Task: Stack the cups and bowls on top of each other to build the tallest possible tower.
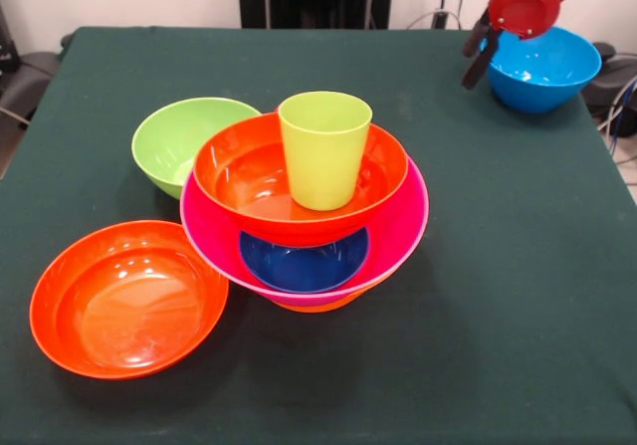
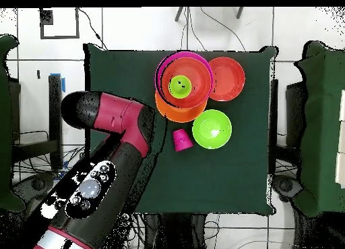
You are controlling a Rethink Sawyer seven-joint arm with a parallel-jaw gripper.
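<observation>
- Tower [image 1: 309,236] of 4 bowls, capped by 1 lime green cup [image 1: 323,148], stands mid-table.
- We see the gripper [image 1: 482,65] well behind the tower and to its right, at the light blue bowl's [image 1: 542,72] rim; it is open and holds nothing.
- That bowl sits upright, glossy, round.

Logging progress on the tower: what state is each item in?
tower: four bowls nested, top one tilted
lime cup: upright atop tower
green bowl: upright, empty, unstacked
red-orange bowl: upright, empty, unstacked
light blue bowl: upright, unstacked
pink cup: on table, unstacked
pincer: open, empty
</observation>
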